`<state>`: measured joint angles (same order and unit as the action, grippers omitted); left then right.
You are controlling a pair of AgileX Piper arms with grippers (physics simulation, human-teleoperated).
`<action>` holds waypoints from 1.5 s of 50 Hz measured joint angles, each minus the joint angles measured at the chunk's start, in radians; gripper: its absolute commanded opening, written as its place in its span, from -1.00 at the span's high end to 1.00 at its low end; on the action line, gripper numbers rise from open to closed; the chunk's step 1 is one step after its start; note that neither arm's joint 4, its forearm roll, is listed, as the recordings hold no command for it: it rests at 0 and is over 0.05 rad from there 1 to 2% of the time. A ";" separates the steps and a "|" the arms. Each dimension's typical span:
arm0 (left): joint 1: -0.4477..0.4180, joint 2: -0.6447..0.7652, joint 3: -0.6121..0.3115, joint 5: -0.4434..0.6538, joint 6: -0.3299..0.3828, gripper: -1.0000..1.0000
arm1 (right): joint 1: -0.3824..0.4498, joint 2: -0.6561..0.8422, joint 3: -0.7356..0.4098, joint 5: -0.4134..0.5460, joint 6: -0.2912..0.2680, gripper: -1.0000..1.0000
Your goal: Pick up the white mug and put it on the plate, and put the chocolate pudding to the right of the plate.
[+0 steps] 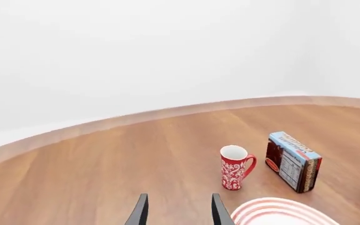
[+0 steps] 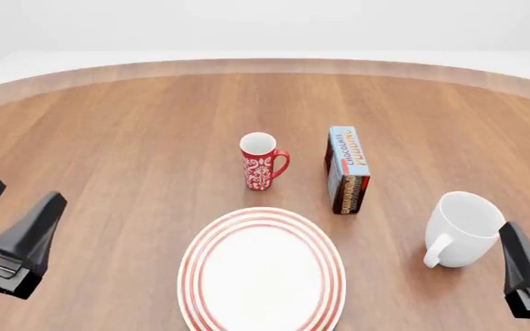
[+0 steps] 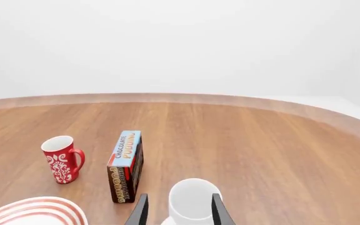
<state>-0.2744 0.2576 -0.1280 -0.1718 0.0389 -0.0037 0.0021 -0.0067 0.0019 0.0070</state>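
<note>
On the wooden table [image 2: 136,138] ahead of me, the plate [image 2: 261,270] lies nearest, its red rings cut off by the bottom edge of the front view, so I cannot see its near rim. Beyond it stand the red mug [image 2: 260,161], upright with its handle toward the right, and just to its right the chocolate pudding [image 2: 347,169], resting on a long edge with its blue face upward and a dark brown side toward me. The two are close but apart. The white mug [image 2: 464,228] stands upright to the right of the plate and well clear of it, handle turned toward the near left.

My left gripper [image 2: 12,224] sits low at the left edge of the front view, partly cropped. Its fingers [image 1: 141,212] stand spread with bare table between them in the left wrist view, holding nothing. Only a slice of the plate and a sliver of the white mug reach that view, and the lettering on the carton's label is too small there to read.

My right gripper [image 3: 178,212] shows in the front view as a single dark finger at the lower right corner, the rest out of frame. From the right wrist view its fingers are parted, with the white mug seen between the tips. I cannot tell whether they touch the mug, whose base is cut off there.
</note>
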 measured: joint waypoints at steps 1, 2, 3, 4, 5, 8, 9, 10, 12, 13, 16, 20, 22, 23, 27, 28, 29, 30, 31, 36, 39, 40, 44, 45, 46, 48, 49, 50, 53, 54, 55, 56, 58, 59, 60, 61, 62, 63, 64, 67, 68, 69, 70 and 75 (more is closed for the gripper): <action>-0.010 0.006 -0.003 -0.004 0.003 -1.00 | 0.000 0.000 0.000 0.000 0.000 -1.00; -0.019 0.012 -0.006 -0.008 0.005 -1.00 | 0.000 0.000 0.000 0.000 0.000 -1.00; -0.028 0.017 -0.008 -0.012 0.007 -1.00 | 0.000 0.000 0.000 0.000 0.000 -1.00; -0.038 0.024 -0.011 -0.016 0.010 -1.00 | 0.000 0.000 0.000 0.000 0.000 -1.00; -0.048 0.030 -0.013 -0.021 0.012 -1.00 | 0.000 0.000 0.000 -0.001 0.000 -1.00; -0.077 0.050 -0.020 -0.035 0.021 -1.00 | 0.000 0.000 0.000 -0.001 0.000 -1.00; -0.087 0.057 -0.022 -0.040 0.024 -1.00 | 0.000 0.000 0.000 -0.001 0.000 -1.00; -0.098 0.065 -0.025 -0.046 0.027 -1.00 | 0.000 0.000 0.000 -0.001 0.000 -1.00; -0.121 0.084 -0.029 -0.061 0.036 -1.00 | 0.000 0.000 0.000 -0.001 0.000 -1.00; -0.132 0.095 -0.030 -0.068 0.040 -1.00 | 0.000 0.000 0.000 -0.001 0.000 -1.00; -0.165 0.128 -0.034 -0.095 0.052 -1.00 | 0.000 0.000 -0.001 -0.001 0.000 -1.00; -0.212 0.179 -0.039 -0.134 0.068 -1.00 | 0.000 0.000 -0.001 -0.002 0.000 -1.00; -0.233 0.203 -0.042 -0.153 0.075 -1.00 | 0.000 0.001 -0.001 -0.002 0.001 -1.00; -0.243 0.216 -0.043 -0.163 0.078 -1.00 | 0.000 0.001 -0.001 -0.002 0.001 -1.00; -0.284 0.269 -0.050 -0.205 0.090 -1.00 | 0.000 0.001 -0.001 -0.002 0.001 -1.00; -0.296 0.284 -0.052 -0.216 0.093 -1.00 | -0.001 0.001 -0.001 -0.002 0.001 -1.00; -0.306 0.297 -0.054 -0.226 0.096 -1.00 | -0.001 0.001 -0.001 -0.002 0.001 -1.00; -0.317 0.312 -0.056 -0.236 0.099 -1.00 | -0.001 0.001 -0.001 -0.002 0.001 -1.00; -0.328 0.328 -0.059 -0.247 0.102 -1.00 | -0.001 0.000 -0.001 -0.002 0.001 -1.00; -0.382 0.400 -0.073 -0.296 0.116 -1.00 | -0.001 0.000 -0.001 -0.002 0.001 -1.00; -0.412 0.443 -0.083 -0.324 0.123 -1.00 | -0.002 0.000 -0.001 -0.002 0.001 -1.00; -0.421 0.456 -0.086 -0.332 0.125 -1.00 | -0.002 0.000 -0.001 -0.002 0.001 -1.00; -0.454 0.504 -0.097 -0.362 0.131 -1.00 | -0.002 0.000 -0.001 -0.003 0.001 -1.00; -0.462 0.515 -0.099 -0.369 0.132 -1.00 | -0.002 0.000 -0.001 -0.003 0.001 -1.00; -0.469 0.527 -0.101 -0.377 0.132 -1.00 | -0.003 0.000 -0.001 -0.003 0.001 -1.00; -0.483 0.551 -0.106 -0.390 0.133 -1.00 | -0.003 0.000 -0.001 -0.003 0.001 -1.00; -0.490 0.563 -0.109 -0.397 0.133 -1.00 | -0.003 0.000 0.000 -0.003 0.001 -1.00; -0.498 0.576 -0.112 -0.404 0.133 -1.00 | -0.003 0.000 0.000 -0.003 0.001 -1.00; -0.521 0.619 -0.122 -0.426 0.136 -1.00 | -0.003 0.000 -0.001 -0.003 0.001 -1.00; -0.529 0.635 -0.126 -0.434 0.137 -1.00 | -0.004 0.000 -0.001 -0.002 0.001 -1.00; -0.536 0.651 -0.129 -0.441 0.138 -1.00 | -0.004 0.000 -0.001 -0.002 0.001 -1.00; -0.543 0.665 -0.133 -0.448 0.140 -1.00 | -0.004 0.000 -0.001 -0.002 0.001 -1.00; -0.557 0.693 -0.140 -0.461 0.142 -1.00 | -0.004 0.000 -0.001 -0.002 0.001 -1.00; -0.564 0.707 -0.144 -0.467 0.143 -1.00 | -0.004 0.000 -0.001 -0.002 0.001 -1.00; -0.571 0.720 -0.148 -0.473 0.144 -1.00 | -0.004 0.000 -0.001 -0.002 0.001 -1.00; -0.578 0.734 -0.152 -0.478 0.146 -1.00 | -0.005 0.000 -0.001 -0.002 0.001 -1.00; -0.585 0.746 -0.156 -0.483 0.147 -1.00 | -0.005 0.000 -0.001 -0.002 0.002 -1.00; -0.591 0.758 -0.160 -0.487 0.148 -1.00 | -0.005 0.000 -0.001 -0.002 0.002 -1.00; -0.597 0.768 -0.164 -0.491 0.150 -1.00 | -0.005 0.000 -0.001 -0.002 0.002 -1.00; -0.614 0.797 -0.177 -0.498 0.154 -1.00 | -0.005 0.000 -0.001 -0.002 0.002 -1.00; -0.620 0.806 -0.182 -0.500 0.156 -1.00 | -0.005 0.000 -0.001 -0.002 0.002 -1.00; -0.625 0.814 -0.187 -0.501 0.158 -1.00 | -0.005 0.000 -0.001 -0.002 0.002 -1.00; -0.631 0.823 -0.192 -0.502 0.160 -1.00 | -0.005 0.000 -0.001 -0.002 0.002 -1.00; -0.660 0.869 -0.221 -0.507 0.173 -1.00 | -0.005 0.000 -0.001 -0.002 0.001 -1.00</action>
<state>-0.9347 1.1264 -0.3488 -0.6790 0.2118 -0.0090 0.0019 -0.0077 -0.0001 0.0084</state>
